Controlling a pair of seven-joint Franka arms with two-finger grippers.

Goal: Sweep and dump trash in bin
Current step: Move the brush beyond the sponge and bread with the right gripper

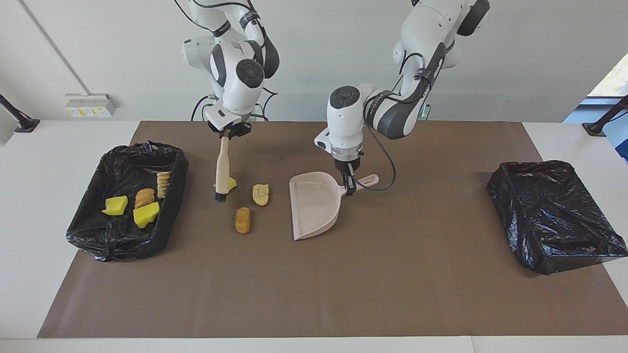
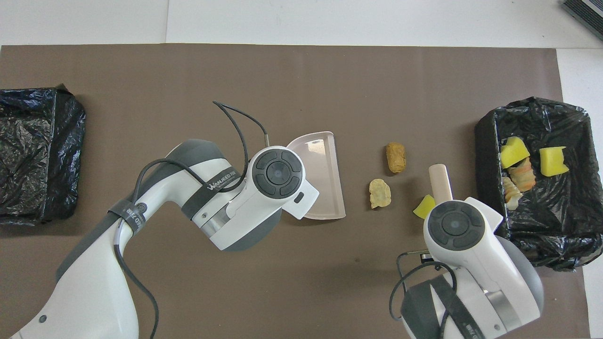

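Three scraps of trash lie on the brown mat: a yellow sponge chunk (image 1: 232, 184) (image 2: 425, 206), a pale bread-like piece (image 1: 260, 194) (image 2: 379, 193) and a tan-orange piece (image 1: 242, 220) (image 2: 395, 157). My right gripper (image 1: 228, 131) is shut on a wooden-handled brush (image 1: 223, 169) (image 2: 440, 181). The brush hangs upright, with its bristles low beside the yellow chunk, between it and the lined bin (image 1: 179, 162) (image 2: 485, 155). My left gripper (image 1: 350, 186) is shut on the handle of the pink dustpan (image 1: 314, 206) (image 2: 322, 174). The pan lies on the mat with its mouth toward the scraps.
The black-lined bin at the right arm's end holds yellow chunks (image 1: 116, 205) and bread-like pieces (image 1: 144, 197). A second black-lined bin (image 1: 554, 215) (image 2: 33, 155) stands at the left arm's end.
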